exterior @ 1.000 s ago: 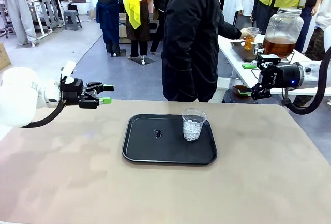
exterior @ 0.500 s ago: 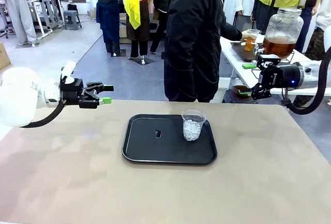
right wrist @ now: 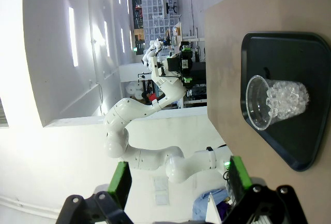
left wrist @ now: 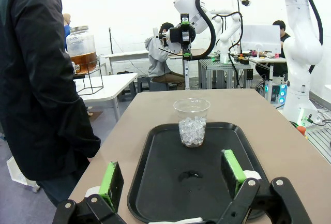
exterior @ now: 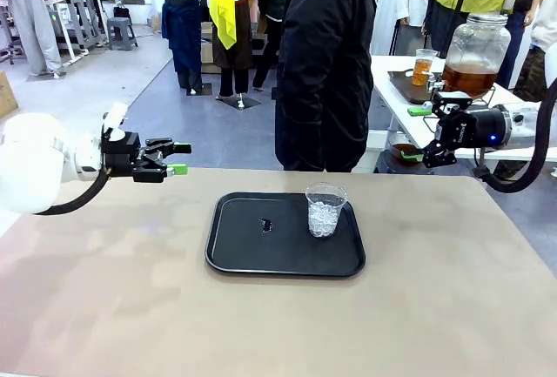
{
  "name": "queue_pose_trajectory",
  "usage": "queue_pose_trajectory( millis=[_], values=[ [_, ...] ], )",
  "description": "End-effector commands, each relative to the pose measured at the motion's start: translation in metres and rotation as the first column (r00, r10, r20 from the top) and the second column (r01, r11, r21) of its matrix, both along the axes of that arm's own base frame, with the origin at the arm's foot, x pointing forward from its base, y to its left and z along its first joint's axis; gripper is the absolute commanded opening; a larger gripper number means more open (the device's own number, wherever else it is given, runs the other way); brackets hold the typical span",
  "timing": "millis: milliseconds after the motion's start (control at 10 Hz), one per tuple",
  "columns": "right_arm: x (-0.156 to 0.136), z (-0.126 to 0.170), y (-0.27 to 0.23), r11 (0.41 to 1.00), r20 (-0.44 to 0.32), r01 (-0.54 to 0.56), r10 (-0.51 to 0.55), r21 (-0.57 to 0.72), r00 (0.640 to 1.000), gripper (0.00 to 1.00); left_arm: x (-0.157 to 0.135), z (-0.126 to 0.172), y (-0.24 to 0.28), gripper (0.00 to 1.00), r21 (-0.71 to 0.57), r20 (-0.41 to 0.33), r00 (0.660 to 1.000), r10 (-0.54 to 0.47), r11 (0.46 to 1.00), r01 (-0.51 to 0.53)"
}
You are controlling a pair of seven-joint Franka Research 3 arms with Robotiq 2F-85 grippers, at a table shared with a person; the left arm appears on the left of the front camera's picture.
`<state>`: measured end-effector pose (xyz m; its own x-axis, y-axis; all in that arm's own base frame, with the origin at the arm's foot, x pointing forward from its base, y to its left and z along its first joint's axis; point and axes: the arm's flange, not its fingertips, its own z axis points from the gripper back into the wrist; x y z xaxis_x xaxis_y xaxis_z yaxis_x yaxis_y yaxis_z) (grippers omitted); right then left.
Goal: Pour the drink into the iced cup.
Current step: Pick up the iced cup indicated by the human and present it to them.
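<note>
Both grippers are hanging empty above the table, touching nothing. The left gripper (exterior: 180, 158) is hovering over the table's (exterior: 130, 290) far left edge with its green-padded fingers spread wide apart and pointing toward the middle. The right gripper (exterior: 414, 134) is hovering just past the far right corner, jaws likewise standing wide apart.

The drink (exterior: 470, 77), an amber liquid, is sitting in a large clear glass jar (exterior: 476, 46) on a white side table (exterior: 387, 77), right behind the right gripper and well away from the left one. A small clear cup (exterior: 423, 65) of amber liquid is standing on that side table too.

The iced cup (exterior: 325, 211) is standing upright in the far right part of a black tray (exterior: 252, 255) at the table's centre, between the two grippers and lower than both. In the left wrist view, the cup (left wrist: 192, 123) is showing straight ahead between the spread fingers of the left gripper (left wrist: 171, 175).

A person in a dark jacket (exterior: 326, 63) is standing at the far edge, just behind the tray. Bare tabletop is lying open on every side of the tray.
</note>
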<state>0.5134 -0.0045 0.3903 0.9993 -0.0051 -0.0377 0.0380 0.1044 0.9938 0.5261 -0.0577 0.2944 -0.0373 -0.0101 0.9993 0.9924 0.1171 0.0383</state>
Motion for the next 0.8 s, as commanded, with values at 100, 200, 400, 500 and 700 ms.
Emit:
queue_pose_trajectory(
  millis=[100, 200, 400, 500, 700],
  values=[
    [-0.0005, 0.0014, 0.0003, 1.0, 0.003, 0.003, -0.003, 0.0, 1.0, 1.0, 0.0016, 0.0023, -0.0007, 1.0, -0.003, -0.004, 1.0, 0.0, 1.0, 0.0],
    [-0.0005, 0.0014, 0.0003, 1.0, 0.003, 0.003, -0.003, 0.0, 1.0, 1.0, 0.0016, 0.0023, -0.0007, 1.0, -0.003, -0.004, 1.0, 0.0, 1.0, 0.0],
    [-0.0005, 0.0014, 0.0003, 1.0, 0.003, 0.003, -0.003, 0.0, 1.0, 1.0, 0.0016, 0.0023, -0.0007, 1.0, -0.003, -0.004, 1.0, 0.0, 1.0, 0.0],
    [-0.0005, 0.0014, 0.0003, 1.0, 0.003, 0.003, -0.003, 0.0, 1.0, 1.0, 0.0016, 0.0023, -0.0007, 1.0, -0.003, -0.004, 1.0, 0.0, 1.0, 0.0],
    [-0.0005, 0.0014, 0.0003, 1.0, 0.003, 0.003, -0.003, 0.0, 1.0, 1.0, 0.0016, 0.0023, -0.0007, 1.0, -0.003, -0.004, 1.0, 0.0, 1.0, 0.0]
  ],
)
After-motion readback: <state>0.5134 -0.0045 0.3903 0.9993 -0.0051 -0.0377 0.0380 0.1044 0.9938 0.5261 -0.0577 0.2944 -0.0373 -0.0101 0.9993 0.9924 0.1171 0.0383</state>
